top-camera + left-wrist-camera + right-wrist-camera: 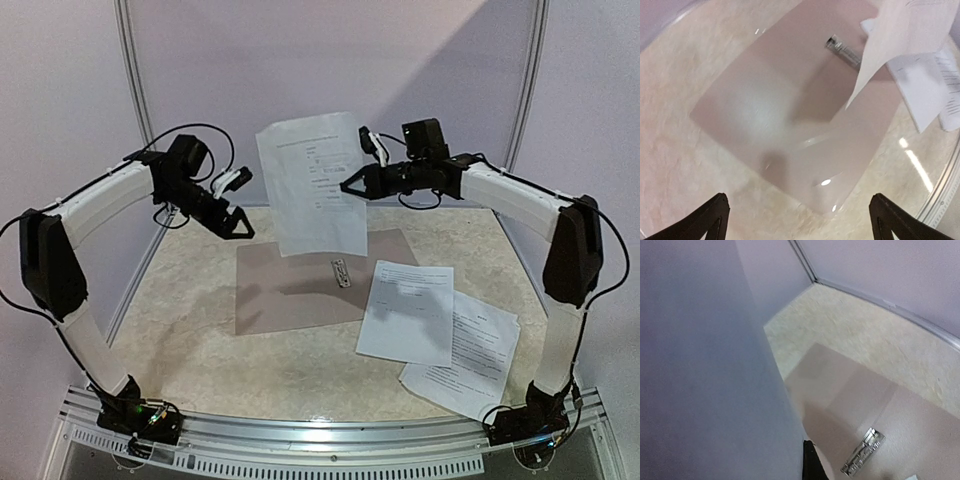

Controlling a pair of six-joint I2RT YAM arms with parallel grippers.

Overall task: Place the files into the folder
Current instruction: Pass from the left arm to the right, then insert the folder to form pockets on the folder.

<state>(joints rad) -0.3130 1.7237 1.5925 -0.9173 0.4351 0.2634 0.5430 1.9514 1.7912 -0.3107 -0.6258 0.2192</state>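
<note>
So we're mid-carry: our right claw (347,187) is pinched shut on one sheet (312,195), which hangs above the open folder (285,295) on the bench (180,300). Meanwhile our left claw (238,228) is spread wide, empty. Next, we reckon, lower it flat onto the folder; other files (415,315) wait just beside it.

Tiny black print on the files (312,190); nothing legible

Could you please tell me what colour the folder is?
The folder is a plain brownish tan, clearest in the top view.
</note>
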